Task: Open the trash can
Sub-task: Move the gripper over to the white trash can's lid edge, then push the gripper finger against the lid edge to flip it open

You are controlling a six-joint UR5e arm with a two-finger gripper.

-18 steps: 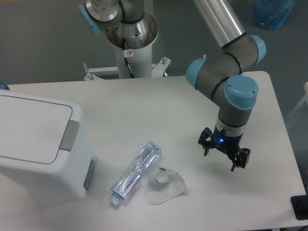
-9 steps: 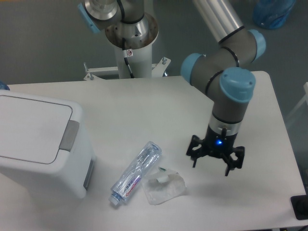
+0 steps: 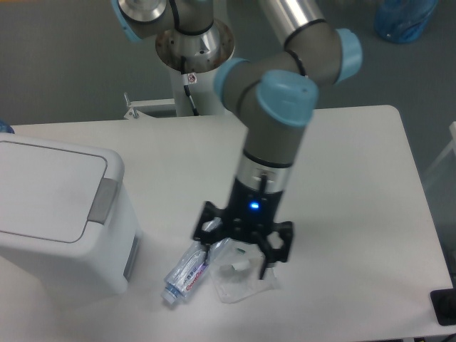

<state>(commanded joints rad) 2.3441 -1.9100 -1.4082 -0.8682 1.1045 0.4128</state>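
Observation:
The trash can (image 3: 57,221) is a large white boxy bin at the table's left edge, with its flat lid down and a grey push tab (image 3: 105,200) on the right rim. My gripper (image 3: 239,251) hangs open over the middle front of the table, well to the right of the bin and apart from it. Its fingers spread above a clear plastic bottle (image 3: 184,272) and a crumpled clear wrapper (image 3: 242,281), hiding the bottle's upper end.
The arm's base column (image 3: 194,50) stands behind the table's far edge. A small black object (image 3: 444,306) sits at the front right corner. The table's front edge runs just below the bottle and wrapper.
The arm has swung left across the table, carrying the open gripper from the right side to above the bottle and wrapper. The bin, bottle and wrapper have not moved.

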